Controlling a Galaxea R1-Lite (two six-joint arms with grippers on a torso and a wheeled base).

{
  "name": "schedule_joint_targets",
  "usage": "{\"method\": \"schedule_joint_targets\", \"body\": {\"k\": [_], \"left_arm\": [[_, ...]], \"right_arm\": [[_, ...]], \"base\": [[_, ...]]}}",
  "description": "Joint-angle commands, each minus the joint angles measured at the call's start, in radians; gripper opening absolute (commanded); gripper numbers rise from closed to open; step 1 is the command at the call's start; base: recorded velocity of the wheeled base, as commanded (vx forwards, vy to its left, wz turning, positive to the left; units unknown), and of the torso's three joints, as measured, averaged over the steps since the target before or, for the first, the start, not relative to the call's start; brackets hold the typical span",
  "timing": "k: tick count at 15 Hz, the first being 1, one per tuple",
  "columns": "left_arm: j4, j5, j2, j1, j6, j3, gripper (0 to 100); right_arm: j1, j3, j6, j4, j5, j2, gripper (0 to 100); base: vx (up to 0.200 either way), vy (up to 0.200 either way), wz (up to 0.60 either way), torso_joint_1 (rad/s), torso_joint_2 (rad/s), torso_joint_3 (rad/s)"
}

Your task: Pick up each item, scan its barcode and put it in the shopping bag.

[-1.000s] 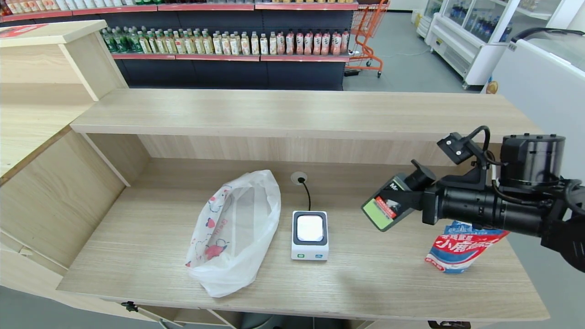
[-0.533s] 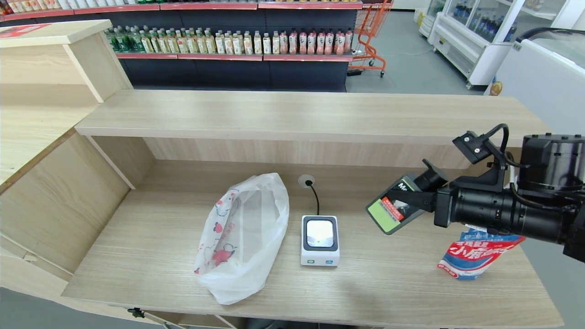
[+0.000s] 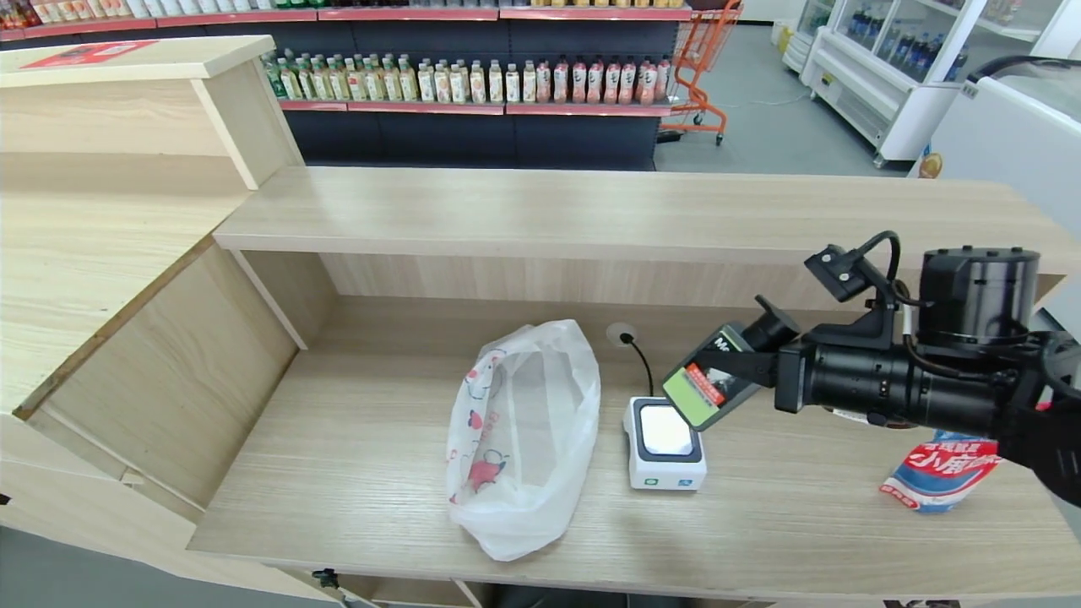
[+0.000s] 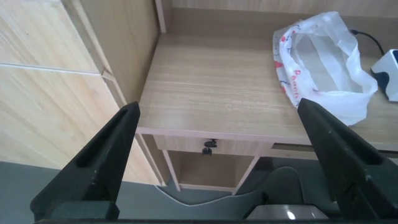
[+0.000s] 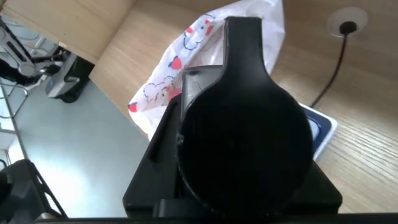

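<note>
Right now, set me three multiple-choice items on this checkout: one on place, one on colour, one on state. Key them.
1. The scanner stands
A. between bag and pouch
B. left of the bag
C. inside the bag

2. The bag is mainly
A. black
B. orange
C. white

3. The right gripper is
A. open, empty
B. shut on the bottle
C. shut on the pouch

A: on the counter, the bag lies to the scanner's left and the pouch to its right.
C: white film with small red prints.
B: it clamps the bottle, held off the counter.
</note>
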Motion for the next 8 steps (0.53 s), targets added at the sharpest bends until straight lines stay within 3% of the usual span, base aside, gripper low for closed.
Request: {"method": "schedule_joint_targets", "body": {"k": [1, 8], "left_arm": [[0.0, -0.001, -0.002, 0.001, 0.001, 0.0, 100], [0.0, -0.001, 0.0, 0.0, 0.003, 0.0, 100]], "right_arm": [[0.028, -0.072, -0.032, 0.0, -0.005, 0.128, 0], [0.129, -0.25, -0.134, -0.008, -0.005, 0.409, 0]], "base": [[0.0, 0.2, 0.0, 0.002, 0.0, 0.007], [0.0, 0.0, 0.0, 0.0, 0.0, 0.0]]}}
